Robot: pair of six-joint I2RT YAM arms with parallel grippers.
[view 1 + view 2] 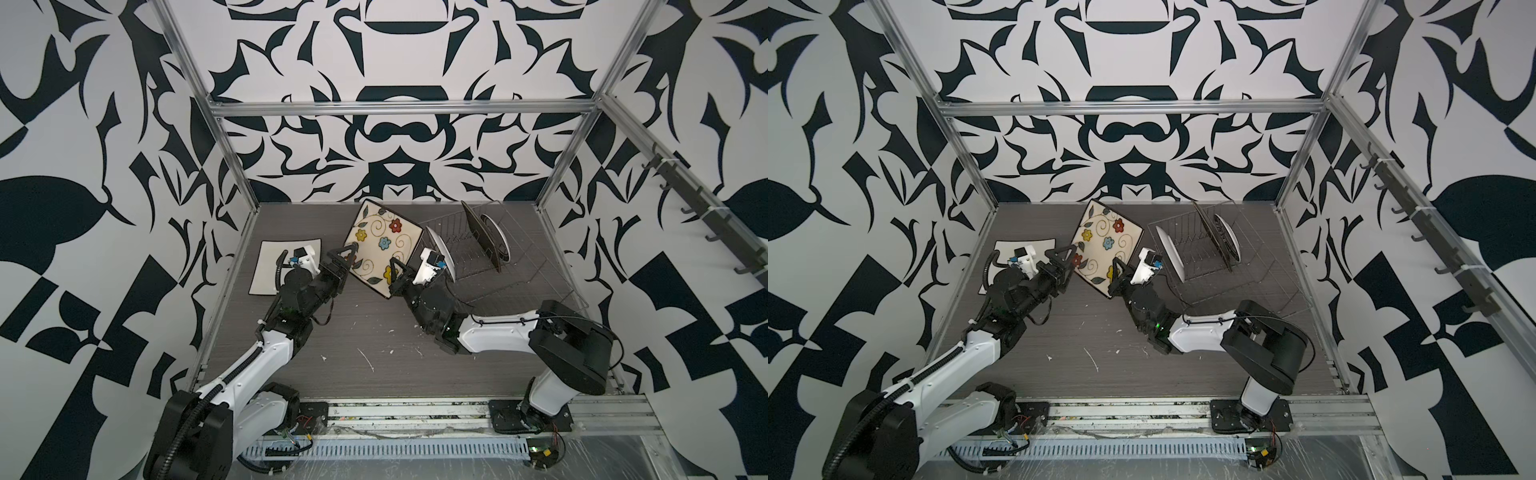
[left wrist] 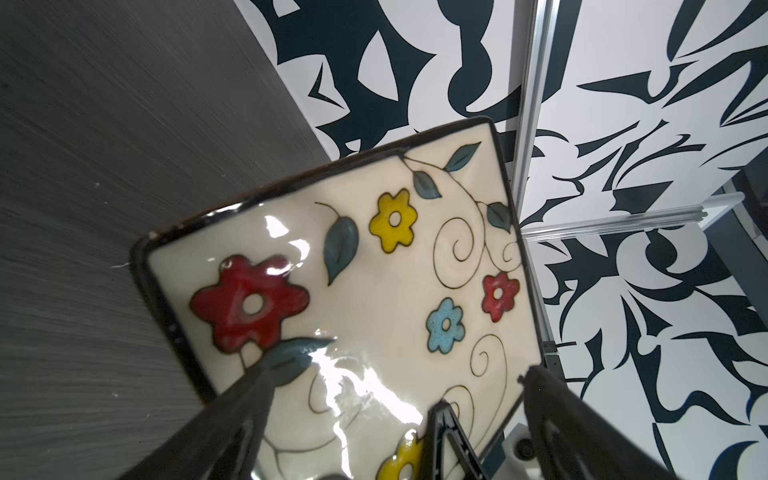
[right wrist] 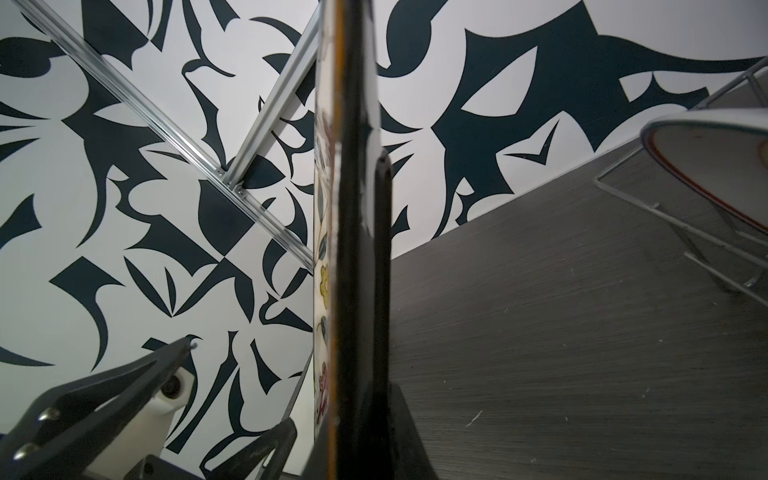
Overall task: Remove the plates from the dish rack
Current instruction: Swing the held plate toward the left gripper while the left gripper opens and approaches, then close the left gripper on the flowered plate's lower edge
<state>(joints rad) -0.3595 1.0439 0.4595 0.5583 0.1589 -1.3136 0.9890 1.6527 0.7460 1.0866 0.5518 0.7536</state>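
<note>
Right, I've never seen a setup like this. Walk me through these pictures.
Two robot arms stand at a grey table, each ending in a two-fingered gripper. Two pictures look down from above; two come from wrist cameras. The right gripper is shut on the edge of a flowered square plate, holding it tilted. The left gripper is open at its opposite edge. A white square plate lies flat on the left. The wire rack holds a black plate and two round white ones, on edge.

Tabletop (image 1: 374, 374): dark grey, grained. Carried one white square plate (image 1: 264, 274) (flat, at left), one wire dish rack (image 1: 528, 274) at right rear, scattered white flecks (image 1: 368, 359) mid-front.
</note>
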